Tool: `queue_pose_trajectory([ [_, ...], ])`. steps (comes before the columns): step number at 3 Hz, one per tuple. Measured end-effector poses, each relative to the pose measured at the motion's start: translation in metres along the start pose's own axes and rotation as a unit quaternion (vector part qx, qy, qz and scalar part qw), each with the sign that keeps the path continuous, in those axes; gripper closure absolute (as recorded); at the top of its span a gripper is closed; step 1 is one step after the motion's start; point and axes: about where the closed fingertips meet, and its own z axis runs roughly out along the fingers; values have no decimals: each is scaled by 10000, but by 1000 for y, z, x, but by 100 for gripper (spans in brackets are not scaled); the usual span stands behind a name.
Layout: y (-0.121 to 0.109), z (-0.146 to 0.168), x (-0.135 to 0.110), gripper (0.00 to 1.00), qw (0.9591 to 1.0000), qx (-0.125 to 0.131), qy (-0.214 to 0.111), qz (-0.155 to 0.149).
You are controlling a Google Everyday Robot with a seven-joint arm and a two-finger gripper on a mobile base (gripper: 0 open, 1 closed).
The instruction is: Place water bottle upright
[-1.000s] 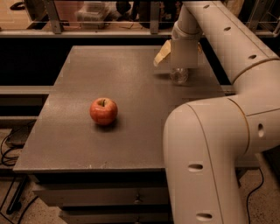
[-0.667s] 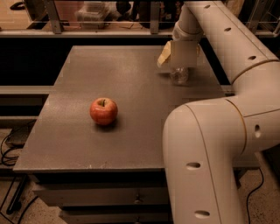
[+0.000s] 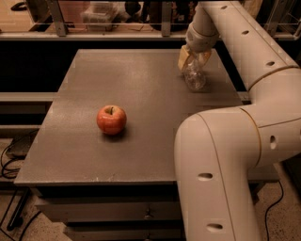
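The water bottle [image 3: 194,77] is a small clear crinkly plastic bottle at the far right of the grey table [image 3: 141,80]. It stands below my gripper [image 3: 192,60], its lower end on the table top. My gripper comes down from the white arm [image 3: 244,42] and is closing around the bottle's upper part. The cap is hidden by the fingers.
A red apple [image 3: 111,119] sits on the table's left half, well apart from the bottle. My large white arm link [image 3: 221,169] fills the lower right. A railing and clutter [image 3: 103,12] lie beyond the far edge. Cables [image 3: 9,155] lie on the floor at left.
The gripper has partly closed; the tan finger now sits further right. The apple has not moved.
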Motion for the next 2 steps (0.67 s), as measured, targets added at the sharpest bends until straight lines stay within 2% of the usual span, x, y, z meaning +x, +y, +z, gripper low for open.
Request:
queue_pose_trajectory([
  [1,1,-11,-4,88,9999,-33,-136,-60],
  [2,10,-36,-11,100,9980,-207,-466,-379],
])
